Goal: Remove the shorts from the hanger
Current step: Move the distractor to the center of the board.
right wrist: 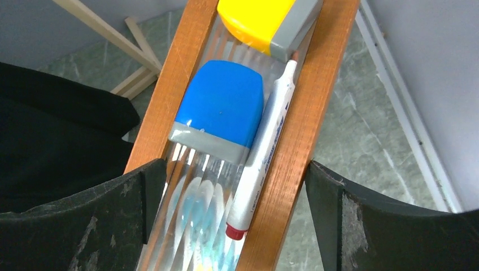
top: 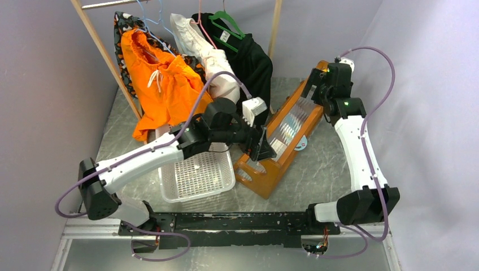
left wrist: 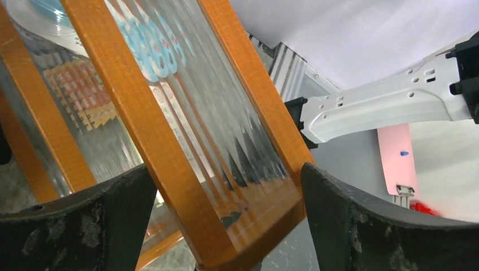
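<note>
The bright orange shorts point(top: 164, 84), with a white drawstring, hang from a thin blue hanger point(top: 148, 22) on the wooden clothes rack at the back left. Neither gripper is near them. My left gripper point(top: 261, 148) is open and straddles the near end of an orange wooden tray point(top: 265, 175); in the left wrist view the tray's corner point(left wrist: 186, 186) stands between the wide jaws of the left gripper point(left wrist: 229, 226). My right gripper point(top: 316, 84) is open astride the tray's far end, both rails lying between its fingers in the right wrist view, right gripper point(right wrist: 234, 220).
A white garment point(top: 206, 51) and a black garment point(top: 251, 56) hang right of the shorts. A white mesh basket point(top: 197, 178) sits under my left arm. In the tray lie a blue block point(right wrist: 223, 110), a yellow block point(right wrist: 265, 20) and a marker point(right wrist: 265, 147).
</note>
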Controlling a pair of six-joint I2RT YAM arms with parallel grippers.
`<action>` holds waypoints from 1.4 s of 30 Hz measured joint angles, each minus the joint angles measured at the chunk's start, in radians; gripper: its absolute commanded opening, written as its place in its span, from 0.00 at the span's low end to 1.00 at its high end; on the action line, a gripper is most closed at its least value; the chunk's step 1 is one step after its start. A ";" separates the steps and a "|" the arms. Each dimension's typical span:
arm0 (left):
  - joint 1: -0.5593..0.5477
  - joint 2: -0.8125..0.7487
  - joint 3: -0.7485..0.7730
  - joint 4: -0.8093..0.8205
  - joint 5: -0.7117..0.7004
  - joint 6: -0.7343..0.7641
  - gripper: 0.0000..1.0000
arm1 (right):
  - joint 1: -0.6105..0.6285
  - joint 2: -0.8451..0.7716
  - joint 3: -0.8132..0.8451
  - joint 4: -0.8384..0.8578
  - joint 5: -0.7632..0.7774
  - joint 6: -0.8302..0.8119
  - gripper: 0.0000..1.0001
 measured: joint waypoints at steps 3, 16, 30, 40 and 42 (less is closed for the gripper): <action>-0.017 0.057 0.031 0.015 0.005 -0.001 0.99 | -0.008 0.052 0.068 -0.039 0.009 -0.023 0.97; -0.059 0.329 0.271 0.088 0.035 -0.015 1.00 | -0.072 0.419 0.547 -0.233 0.076 -0.112 1.00; -0.064 -0.052 -0.024 0.098 -0.182 0.003 0.99 | -0.055 -0.096 0.241 -0.329 -0.057 -0.021 1.00; -0.060 -0.106 -0.152 0.100 -0.164 -0.027 0.99 | -0.055 -0.373 0.189 -0.497 -0.206 0.048 0.99; -0.060 -0.112 -0.170 0.106 -0.152 -0.038 0.99 | -0.055 -0.419 0.140 -0.541 -0.261 0.078 0.98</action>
